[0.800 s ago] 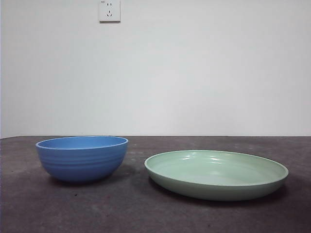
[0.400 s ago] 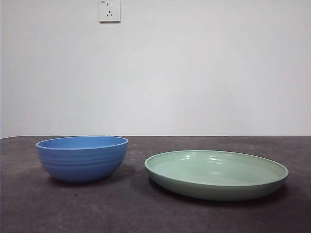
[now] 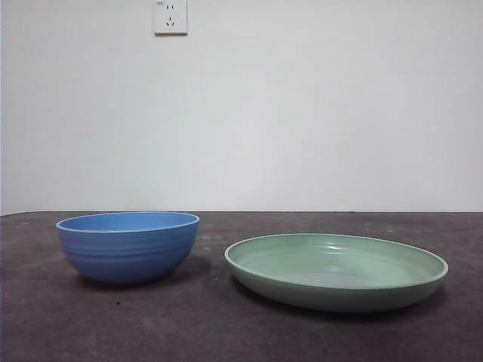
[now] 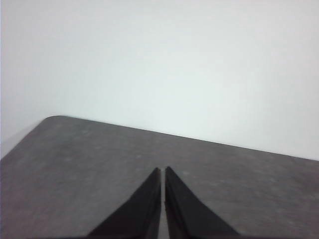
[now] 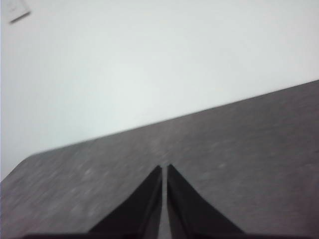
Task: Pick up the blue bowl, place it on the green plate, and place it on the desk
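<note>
Blue bowl: the blue bowl (image 3: 127, 246) stands upright on the desk (image 3: 189, 324), just beside the green plate (image 3: 336, 271) and apart from it, a narrow strip of bare surface between the 2.
Green plate: wide and shallow, it lies flat on the desk, nothing in it, its raised rim lower than the bowl's rim.
Wall socket: a white wall socket (image 3: 170, 16) sits high on the pale wall (image 3: 317, 105), almost directly above the bowl.
Left gripper: the left gripper (image 4: 163, 173) has its 2 black jaws pressed together, tips nearly touching, holding nothing; it hangs over bare desk near a rounded corner, with neither the bowl nor the plate in its wrist view.
Right gripper: the right gripper (image 5: 164, 170) likewise has its jaws together and grips nothing; beneath it only bare desk, somewhat blurred, and the pale wall with a white corner of a fitting.
Arms: neither arm appears in the front view.
</note>
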Available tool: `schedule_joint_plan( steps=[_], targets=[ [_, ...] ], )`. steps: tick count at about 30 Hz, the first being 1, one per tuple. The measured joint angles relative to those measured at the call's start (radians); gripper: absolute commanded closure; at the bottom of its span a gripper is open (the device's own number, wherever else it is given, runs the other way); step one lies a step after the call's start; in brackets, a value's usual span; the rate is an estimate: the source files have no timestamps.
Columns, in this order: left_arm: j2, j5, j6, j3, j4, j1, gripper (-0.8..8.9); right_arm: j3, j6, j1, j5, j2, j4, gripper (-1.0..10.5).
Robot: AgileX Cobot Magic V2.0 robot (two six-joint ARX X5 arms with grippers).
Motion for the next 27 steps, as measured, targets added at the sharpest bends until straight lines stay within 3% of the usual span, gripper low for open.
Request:
schedule_joint_plan(
  steps=[5,10,13,19,27],
  targets=[
    [0.116,0.153,0.005,0.167,-0.093,-0.002,7.98,0.159,-0.024,0.019,-0.102,0.154,-0.104,9.3],
    [0.22,0.262,0.005,0.307,-0.274,-0.027,7.98,0.256,-0.066,0.119,-0.14,0.243,-0.145,9.3],
    [0.27,0.322,0.005,0.346,-0.336,-0.045,7.98,0.287,-0.086,0.188,-0.156,0.276,-0.15,9.3],
    [0.325,0.484,0.005,0.352,-0.35,-0.096,7.94,0.293,-0.106,0.272,-0.288,0.328,-0.189,9.3],
    [0.338,0.518,0.021,0.352,-0.354,-0.174,7.84,0.293,-0.154,0.288,-0.329,0.353,-0.352,9.3]
  ],
)
